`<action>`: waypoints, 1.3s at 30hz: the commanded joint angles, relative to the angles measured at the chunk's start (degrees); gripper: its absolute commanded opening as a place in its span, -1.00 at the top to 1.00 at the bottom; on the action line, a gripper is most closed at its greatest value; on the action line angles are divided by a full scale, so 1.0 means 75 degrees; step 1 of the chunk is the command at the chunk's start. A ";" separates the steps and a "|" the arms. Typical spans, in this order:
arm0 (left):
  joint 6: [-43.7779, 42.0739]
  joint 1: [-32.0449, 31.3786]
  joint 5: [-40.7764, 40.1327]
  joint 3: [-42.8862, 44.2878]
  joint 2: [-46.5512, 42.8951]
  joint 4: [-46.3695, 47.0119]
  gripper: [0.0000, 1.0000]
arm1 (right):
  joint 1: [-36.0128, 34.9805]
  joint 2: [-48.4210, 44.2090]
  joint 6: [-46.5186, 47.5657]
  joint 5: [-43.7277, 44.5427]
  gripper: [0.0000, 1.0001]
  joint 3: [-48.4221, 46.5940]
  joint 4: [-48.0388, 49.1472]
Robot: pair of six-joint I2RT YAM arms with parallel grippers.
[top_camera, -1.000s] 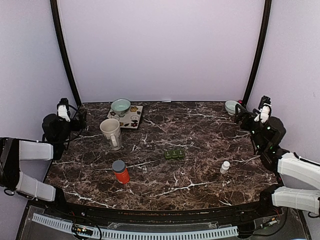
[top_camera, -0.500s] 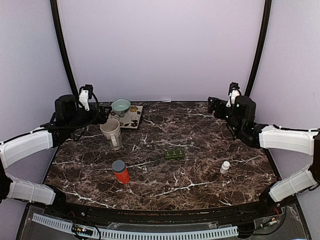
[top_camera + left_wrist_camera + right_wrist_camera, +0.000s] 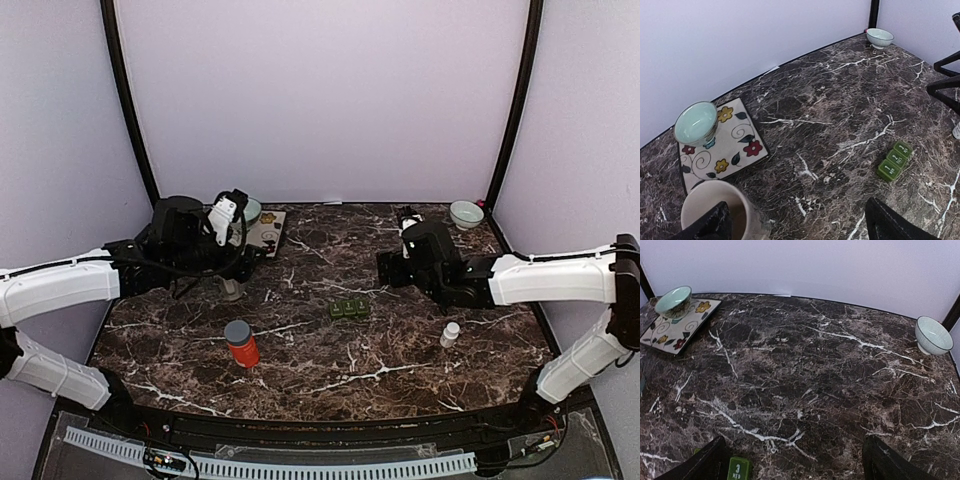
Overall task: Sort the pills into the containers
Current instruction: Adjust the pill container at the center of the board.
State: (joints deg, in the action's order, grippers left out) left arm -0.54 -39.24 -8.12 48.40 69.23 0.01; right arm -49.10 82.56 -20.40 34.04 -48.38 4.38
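Marble table (image 3: 400, 350): you swung left pincer (image 3: 800, 220) and right pincer (image 3: 795, 457) inward, both released, toward green pill box (image 3: 895, 160); nothing grasped.

White shells cover the left arm (image 3: 60, 285) and right arm (image 3: 550, 275), with black joints and fingers (image 3: 885, 222) (cables (image 3: 238, 265) black too).
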 commanded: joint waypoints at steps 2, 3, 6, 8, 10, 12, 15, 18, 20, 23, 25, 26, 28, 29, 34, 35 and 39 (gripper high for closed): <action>-0.0510 -0.0821 -0.0781 0.0794 0.0424 -0.0507 -0.86 | -0.0450 -0.0026 0.0679 -0.0402 -0.82 -0.0270 -0.1058; -0.0514 -0.0978 -0.0911 0.0874 0.0487 -0.0564 -0.86 | -0.0530 -0.0003 0.0812 -0.0461 -0.81 -0.0256 -0.1125; -0.0352 -0.1323 -0.1111 0.1055 0.0595 -0.0760 -0.84 | -0.0777 0.0115 0.1258 -0.0721 -0.80 -0.0324 -0.1230; -0.0161 -0.1476 -0.1164 0.1270 0.0680 -0.1063 -0.83 | -0.0950 0.0253 0.1620 -0.0832 -0.81 -0.0458 -0.1358; 0.0118 -0.1538 -0.1096 0.1456 0.0775 -0.1472 -0.82 | -0.1077 0.0483 0.2014 -0.0925 -0.82 -0.0603 -0.1499; 0.0412 -0.1541 -0.0770 0.1629 0.0914 -0.1751 -0.82 | -0.1189 0.0660 0.2494 -0.1170 -0.85 -0.0722 -0.1582; 0.0651 -0.1553 -0.0243 0.1917 0.1271 -0.2117 -0.82 | -0.1268 0.0872 0.3053 -0.1471 -0.87 -0.0798 -0.1541; 0.0639 -0.1563 0.0055 0.2287 0.1699 -0.2518 -0.81 | -0.1269 0.1036 0.3530 -0.1676 -0.90 -0.0944 -0.1558; 0.0575 -0.1563 0.0150 0.2426 0.1830 -0.2710 -0.81 | -0.1264 0.1095 0.3819 -0.1834 -0.91 -0.1047 -0.1565; 0.0513 -0.1560 0.0314 0.2478 0.1830 -0.2781 -0.81 | -0.1174 0.1360 0.4153 -0.2202 -0.94 -0.1285 -0.1689; 0.0485 -0.1561 0.0483 0.2559 0.1829 -0.2861 -0.82 | -0.1067 0.1571 0.4296 -0.2500 -0.97 -0.1518 -0.1928; 0.0473 -0.1555 0.0573 0.2614 0.1840 -0.2915 -0.82 | -0.1000 0.1631 0.4353 -0.2632 -0.98 -0.1635 -0.2062; 0.0450 -0.1553 0.0741 0.2750 0.1868 -0.3021 -0.82 | -0.0850 0.1801 0.4463 -0.2872 -0.99 -0.1792 -0.2229; 0.0431 -0.1553 0.0836 0.2808 0.1887 -0.3068 -0.82 | -0.0763 0.1851 0.4529 -0.2951 -0.99 -0.1828 -0.2253; 0.0372 -0.1546 0.1137 0.3056 0.2043 -0.3220 -0.81 | -0.0383 0.2015 0.4748 -0.3268 -0.99 -0.1998 -0.2369; 0.0357 -0.1542 0.1169 0.3096 0.2069 -0.3240 -0.81 | -0.0344 0.2038 0.4781 -0.3325 -0.99 -0.2023 -0.2376; 0.0368 -0.1448 0.1455 0.3260 0.2158 -0.3305 -0.82 | -0.0211 0.2265 0.4935 -0.3540 -0.99 -0.2153 -0.2509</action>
State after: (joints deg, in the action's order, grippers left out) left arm 2.76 -50.68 -0.49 70.72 84.95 -22.61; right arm -51.46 97.91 14.66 10.55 -62.15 -13.80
